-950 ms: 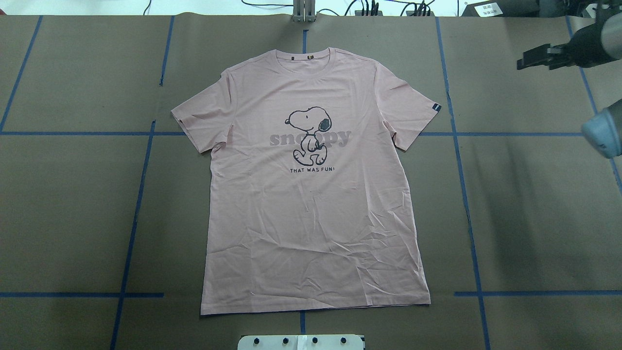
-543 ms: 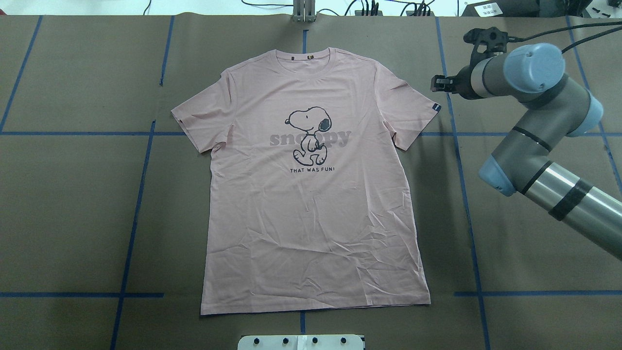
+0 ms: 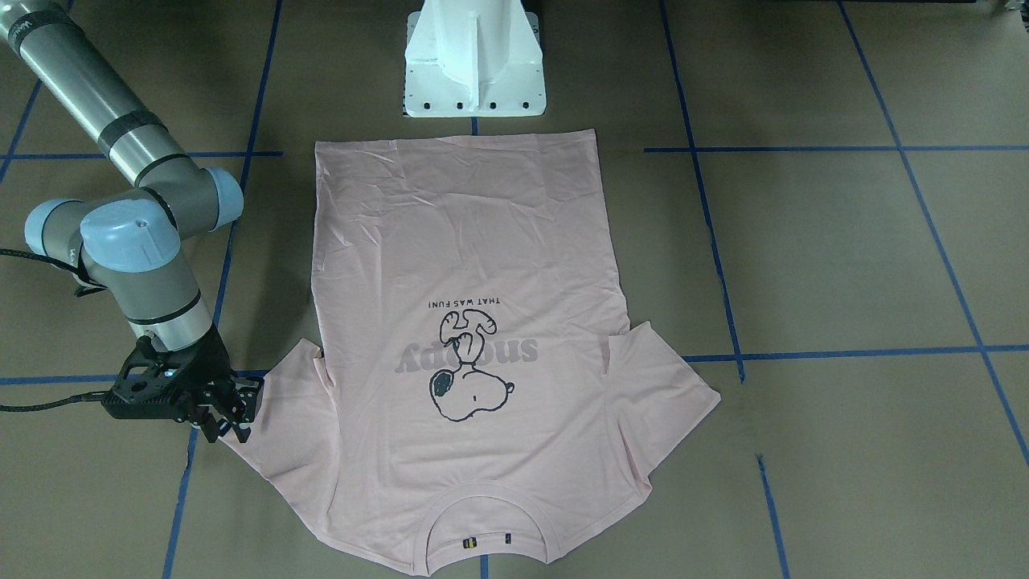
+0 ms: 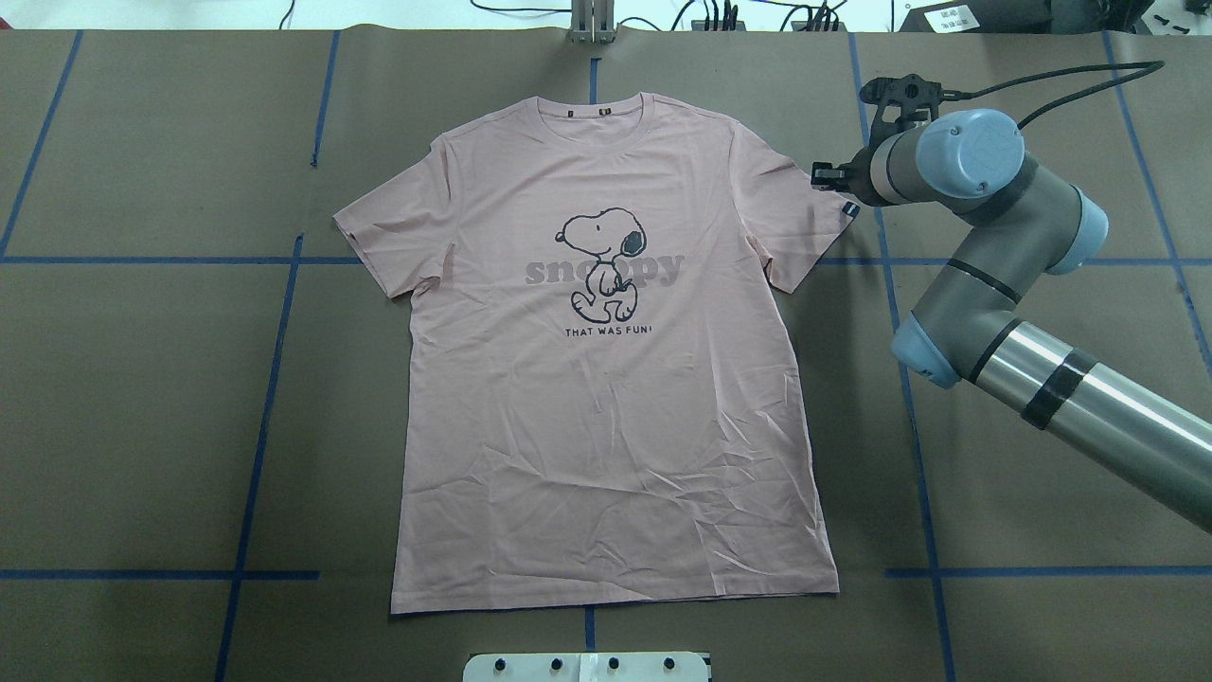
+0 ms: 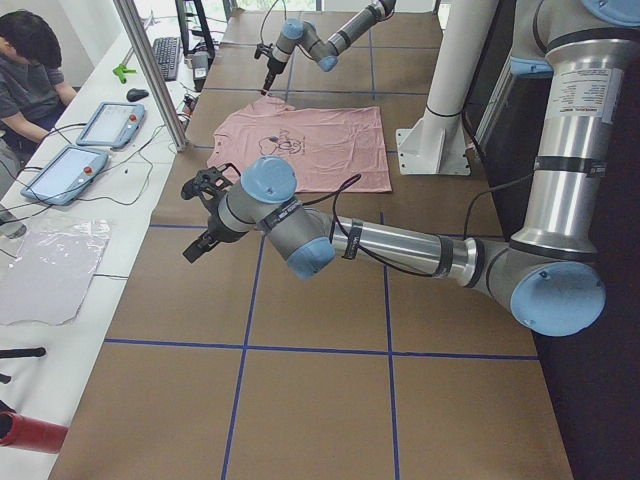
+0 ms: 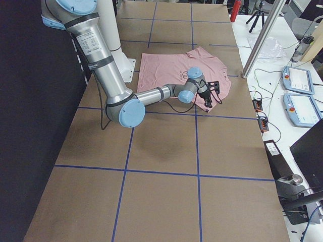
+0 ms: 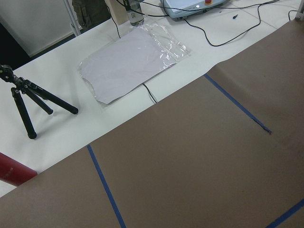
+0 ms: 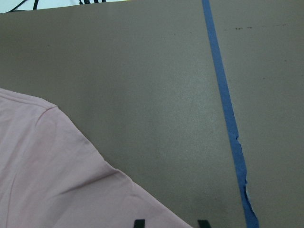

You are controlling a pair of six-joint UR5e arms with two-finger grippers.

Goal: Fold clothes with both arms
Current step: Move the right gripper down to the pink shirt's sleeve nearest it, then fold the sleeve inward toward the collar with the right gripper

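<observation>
nearest the robot's white pedestal (image 3: 474,56), the hem of the pale pink snoopy t-shirt (image 4: 606,426) lies flat on the brown papered surface (image 4: 142,426). the print faces up and the collar is at the far side. further out, the right hand (image 3: 231,420) is at the outer edge of the sleeve on the robot's right, fingers (image 8: 138,222) spread, one over cloth, the other over paper. the left hand (image 5: 205,215) hangs over bare surface, well apart from the shirt; i cannot tell whether it is spread or closed.

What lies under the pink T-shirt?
The T-shirt lies flat on the brown table cover; blue tape lines run under its edges. What is beneath its middle is covered.
</observation>
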